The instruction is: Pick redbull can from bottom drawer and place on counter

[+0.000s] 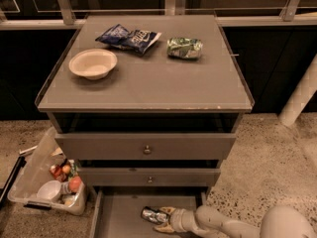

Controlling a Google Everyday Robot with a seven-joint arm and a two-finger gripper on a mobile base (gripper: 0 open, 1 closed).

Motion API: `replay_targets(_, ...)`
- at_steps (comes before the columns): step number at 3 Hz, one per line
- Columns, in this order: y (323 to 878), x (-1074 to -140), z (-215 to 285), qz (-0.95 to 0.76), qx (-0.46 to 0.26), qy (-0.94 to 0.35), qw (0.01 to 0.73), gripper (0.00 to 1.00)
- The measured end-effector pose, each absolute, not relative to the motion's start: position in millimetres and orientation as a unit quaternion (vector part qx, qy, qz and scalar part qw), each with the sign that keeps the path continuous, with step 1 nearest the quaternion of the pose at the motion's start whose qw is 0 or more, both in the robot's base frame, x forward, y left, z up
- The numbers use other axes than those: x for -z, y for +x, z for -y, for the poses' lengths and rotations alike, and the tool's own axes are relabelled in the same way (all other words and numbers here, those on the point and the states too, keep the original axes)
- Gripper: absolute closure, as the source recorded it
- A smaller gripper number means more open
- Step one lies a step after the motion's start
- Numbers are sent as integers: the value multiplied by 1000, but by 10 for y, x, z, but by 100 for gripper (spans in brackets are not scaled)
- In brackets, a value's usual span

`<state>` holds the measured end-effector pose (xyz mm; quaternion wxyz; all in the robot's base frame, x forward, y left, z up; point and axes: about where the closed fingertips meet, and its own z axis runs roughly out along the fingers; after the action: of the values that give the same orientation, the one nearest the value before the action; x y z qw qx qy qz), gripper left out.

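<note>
Bottom drawer floor: gripper straddles redbull can.

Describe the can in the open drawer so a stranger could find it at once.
Find the grey cabinet and its bottom drawer, pulled open near the floor. On the drawer floor the redbull can lies on its side at the tip of the gripper. It is the only can in the drawer; the chip bag and green can lie up on the counter.
</note>
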<state>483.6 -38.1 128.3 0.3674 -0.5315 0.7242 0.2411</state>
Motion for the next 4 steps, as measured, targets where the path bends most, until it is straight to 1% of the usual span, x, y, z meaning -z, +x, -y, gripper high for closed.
replay_targets(2,4835,-1283,379,-724,-241,-532,367,89)
replay_targets(3,4832,-1286,373,-724,-242,-532,367,100)
replay_targets(4,4799,-1436,347,-717,-265,-530,366,100)
